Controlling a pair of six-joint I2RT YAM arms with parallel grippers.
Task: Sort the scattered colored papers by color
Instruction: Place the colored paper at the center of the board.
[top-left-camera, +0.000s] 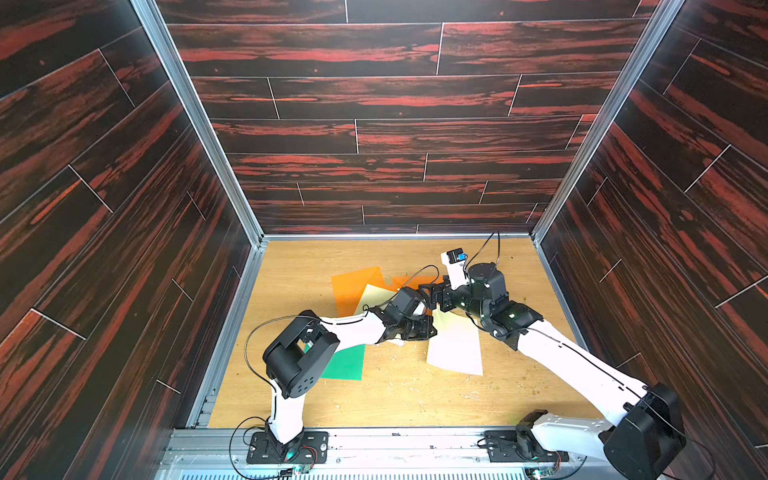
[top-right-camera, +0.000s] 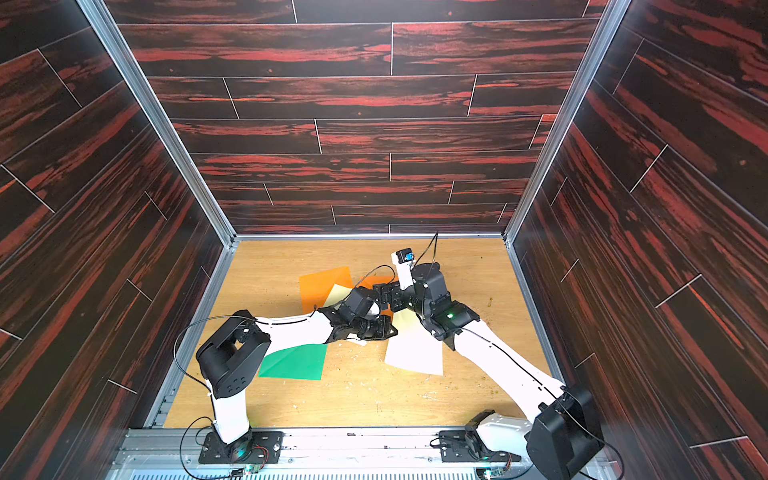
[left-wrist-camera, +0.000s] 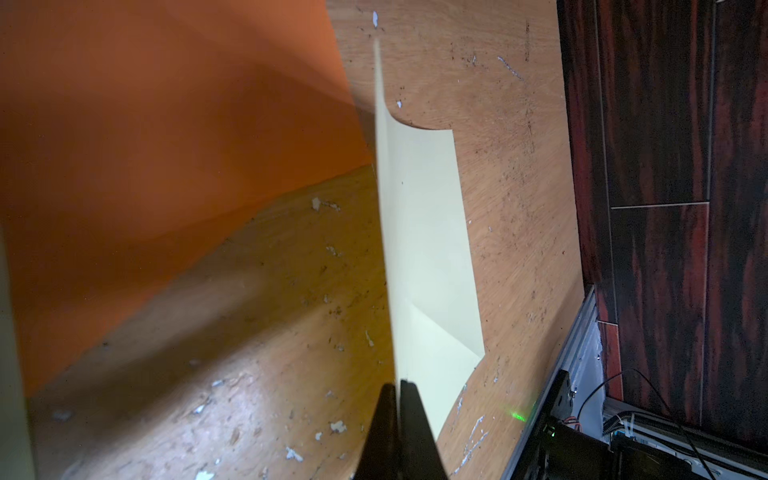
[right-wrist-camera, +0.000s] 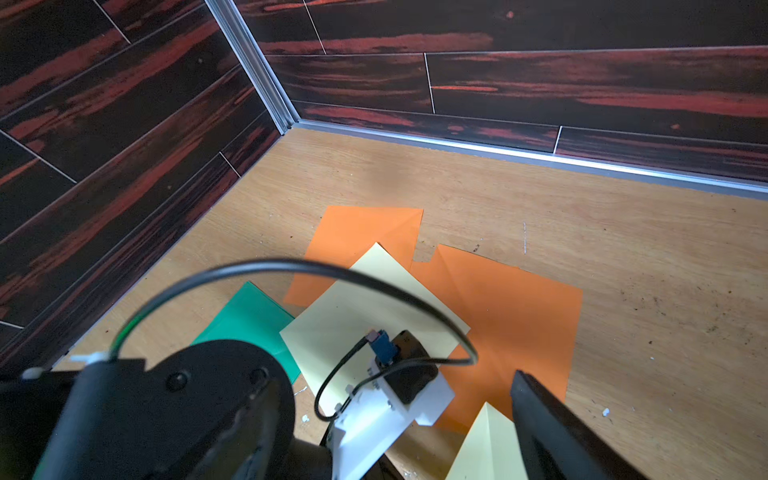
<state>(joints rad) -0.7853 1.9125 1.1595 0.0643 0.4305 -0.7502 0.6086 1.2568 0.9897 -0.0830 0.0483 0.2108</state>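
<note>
1. Colored papers (right-wrist-camera: 511, 324) lie clustered at mid-worktop (top-left-camera: 395, 399), between the two arms. None touches a wall.
2. Left end effector (left-wrist-camera: 398, 384): the jaws are pinched thin on one edge of the held cream sheet (top-left-camera: 455, 349). The clamped edge is raised, and the rest curves down onto the wood right of centre.
3. Right end effector (top-left-camera: 432, 297): the jaws are spread wide and hold nothing. It sits just beside the left wrist, over the cluster. Both fingers show in the right wrist view.
4. Far orange sheet (top-left-camera: 353, 286): it lies flat with its far and left edges free. A second cream sheet (top-left-camera: 372, 297) overlaps its near right part.
5. Second orange sheet (right-wrist-camera: 490, 299): it is partly covered by that same cream sheet, and its far edge is free.
6. Green sheet (top-left-camera: 345, 363): it lies flat at the left, with one corner hidden under the left arm's elbow. Its near edge is well apart from the front rail.
7. Open room: bare wood runs along the back wall, down the right side and across the near strip before the arm bases. Small pale flecks are scattered there.
</note>
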